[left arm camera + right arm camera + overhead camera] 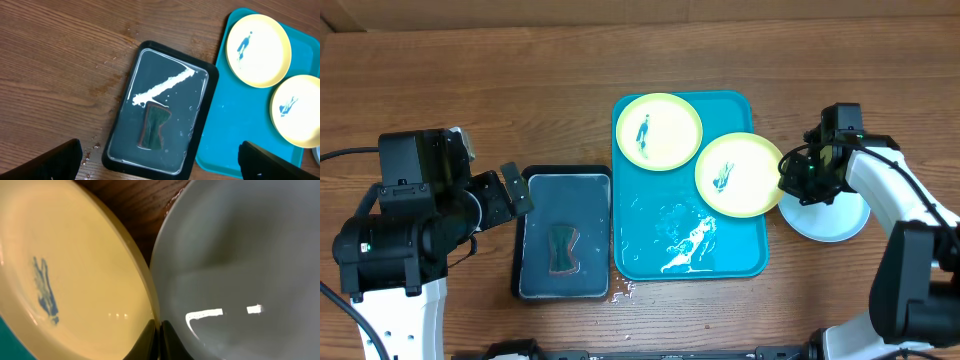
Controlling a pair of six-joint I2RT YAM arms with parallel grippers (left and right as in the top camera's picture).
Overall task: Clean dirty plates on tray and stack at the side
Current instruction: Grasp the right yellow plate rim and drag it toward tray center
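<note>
A turquoise tray (650,255) lies mid-table. A yellow-green plate with a blue smear (660,130) sits at the tray's back. A second yellow-green plate with a blue smear (738,175) overhangs the tray's right rim, tilted. My right gripper (790,180) is shut on this plate's right rim (145,280); its fingers (160,340) pinch the edge. A pale blue plate (830,220) lies on the table right of the tray, under the gripper, and fills the right of the right wrist view (240,270). My left gripper (160,162) is open and empty above the dark tray's near end.
A dark grey-black tray (525,250) holding water and a dark sponge (563,248) stands left of the turquoise tray; it also shows in the left wrist view (210,85) with the sponge (154,126). Water puddles (685,245) lie on the turquoise tray's front. Drops wet the table near its front-left corner.
</note>
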